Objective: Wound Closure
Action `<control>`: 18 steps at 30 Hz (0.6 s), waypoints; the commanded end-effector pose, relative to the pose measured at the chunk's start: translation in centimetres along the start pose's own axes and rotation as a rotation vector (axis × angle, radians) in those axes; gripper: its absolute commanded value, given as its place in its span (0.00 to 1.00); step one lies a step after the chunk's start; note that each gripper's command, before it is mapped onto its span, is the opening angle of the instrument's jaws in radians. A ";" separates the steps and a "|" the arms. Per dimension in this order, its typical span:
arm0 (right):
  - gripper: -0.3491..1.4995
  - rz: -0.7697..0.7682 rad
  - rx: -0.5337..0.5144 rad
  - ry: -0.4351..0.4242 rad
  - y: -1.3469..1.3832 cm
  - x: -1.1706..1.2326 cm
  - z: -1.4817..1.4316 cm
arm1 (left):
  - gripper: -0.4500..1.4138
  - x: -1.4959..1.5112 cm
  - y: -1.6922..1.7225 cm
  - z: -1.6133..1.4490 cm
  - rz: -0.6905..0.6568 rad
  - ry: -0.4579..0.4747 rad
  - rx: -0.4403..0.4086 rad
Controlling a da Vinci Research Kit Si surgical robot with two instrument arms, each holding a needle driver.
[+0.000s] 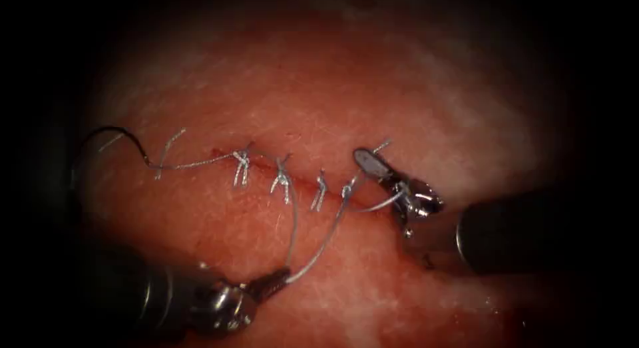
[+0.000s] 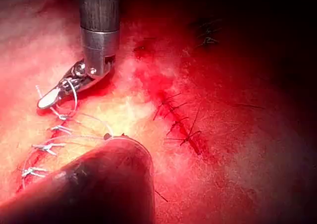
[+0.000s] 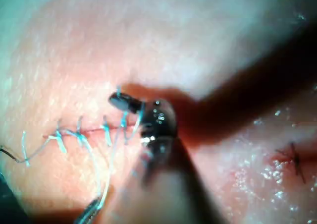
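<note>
So the left tool [image 1: 269, 285] sits low and left of the cut with its jaws pinched shut on the thread [image 1: 319, 248], which climbs from there to the newest knot. The right tool [image 1: 373, 163] rests at the right end of the cut [image 1: 299, 181]; its jaws look closed, with a strand looped around the wrist behind them, and I can't tell if they're pinching anything. The needle [image 1: 120, 138] lies free on the tissue [image 1: 399, 88] far left, not stuck in, its thread trailing back to the stitches [image 1: 283, 181]. My guess is that the thread is light, limp and slippery, so grab it close to the knot. The needle is stiff, best held mid-curve.
</note>
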 end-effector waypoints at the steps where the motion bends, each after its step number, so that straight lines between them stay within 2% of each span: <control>1: 0.00 -0.038 -0.005 -0.011 -0.13 -0.14 -0.10 | 0.00 0.05 0.12 0.00 -0.003 0.002 -0.008; 5: 0.00 -0.131 -0.004 -0.012 -0.32 -0.11 -0.18 | 0.00 0.04 0.01 -0.03 -0.010 -0.007 -0.008; 9: 0.00 -0.184 -0.007 -0.009 -0.42 -0.10 -0.20 | 0.00 0.01 -0.27 -0.05 -0.032 -0.015 0.008; 13: 0.00 -0.215 -0.009 -0.006 -0.44 -0.14 -0.17 | 0.00 -0.05 -0.73 -0.03 -0.067 -0.032 0.036; 18: 0.00 -0.248 0.001 -0.009 -0.43 -0.19 -0.20 | 0.00 -0.32 -1.48 0.12 -0.112 -0.054 0.088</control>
